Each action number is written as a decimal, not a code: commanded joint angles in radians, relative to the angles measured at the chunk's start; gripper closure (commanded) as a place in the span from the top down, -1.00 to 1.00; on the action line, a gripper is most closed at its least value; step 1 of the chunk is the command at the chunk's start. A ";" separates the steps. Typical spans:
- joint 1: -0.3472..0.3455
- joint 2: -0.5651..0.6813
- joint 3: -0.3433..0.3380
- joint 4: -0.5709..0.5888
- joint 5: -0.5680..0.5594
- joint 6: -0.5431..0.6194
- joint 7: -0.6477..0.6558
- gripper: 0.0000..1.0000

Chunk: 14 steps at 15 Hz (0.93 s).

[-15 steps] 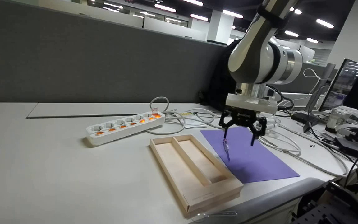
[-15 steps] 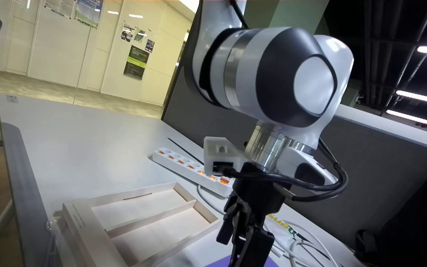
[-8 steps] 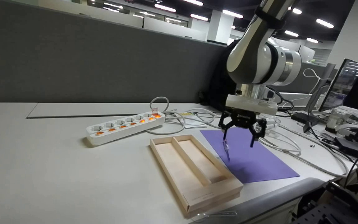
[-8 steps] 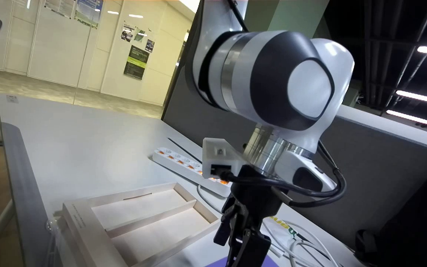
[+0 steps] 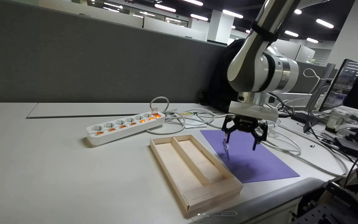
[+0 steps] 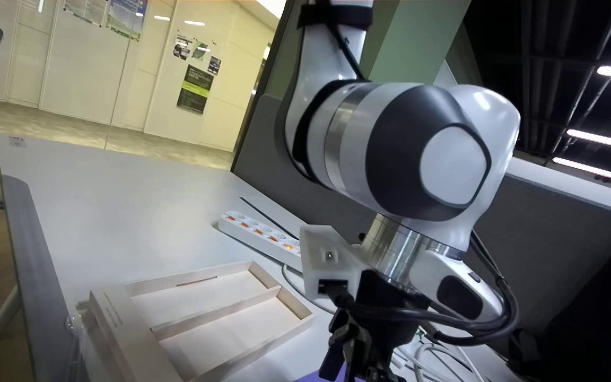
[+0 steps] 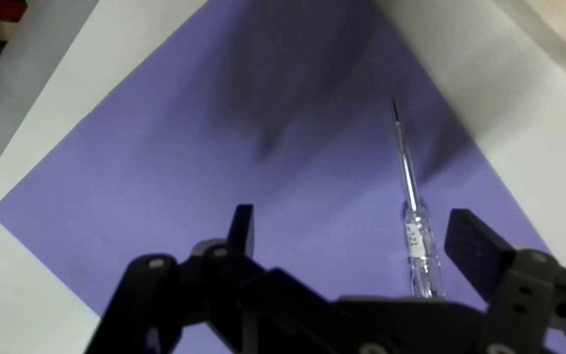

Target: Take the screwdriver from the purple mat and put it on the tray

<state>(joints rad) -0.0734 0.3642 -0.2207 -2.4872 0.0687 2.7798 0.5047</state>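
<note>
The screwdriver (image 7: 419, 246) has a clear handle with a small white label and a thin metal shaft. It lies on the purple mat (image 7: 184, 196), near the mat's edge on the tray side. In an exterior view the screwdriver (image 5: 226, 152) lies on the mat (image 5: 266, 169) beside the light-wood tray (image 5: 211, 193), which also shows in an exterior view (image 6: 125, 334). My gripper (image 7: 352, 211) is open and empty above the mat. In the wrist view the handle shows between the fingers, nearer the right one; its end is hidden by the gripper body. The gripper also shows in an exterior view (image 5: 241, 146).
A white power strip (image 5: 124, 128) stands behind the tray. White cables (image 5: 194, 117) lie behind and to the right of the mat. A grey partition (image 5: 104, 62) runs along the back. A clear plastic item (image 5: 218, 214) lies at the table's front edge. A monitor (image 5: 342, 84) stands far right.
My gripper has moved down toward the mat and slightly right in an exterior view. Its fingers stay open. The screwdriver, mat and tray have not moved.
</note>
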 commanded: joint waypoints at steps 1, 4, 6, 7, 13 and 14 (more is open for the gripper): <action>0.052 0.071 -0.062 0.075 -0.049 0.002 0.000 1.00; 0.080 0.113 -0.090 0.119 -0.075 0.002 -0.006 1.00; 0.102 0.136 -0.104 0.139 -0.088 0.011 -0.005 1.00; 0.108 0.144 -0.106 0.146 -0.089 0.022 -0.009 1.00; 0.145 0.169 -0.111 0.154 -0.073 0.098 -0.033 1.00; 0.147 0.172 -0.109 0.155 -0.067 0.104 -0.038 1.00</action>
<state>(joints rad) 0.0575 0.5201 -0.3170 -2.3474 -0.0045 2.8629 0.4788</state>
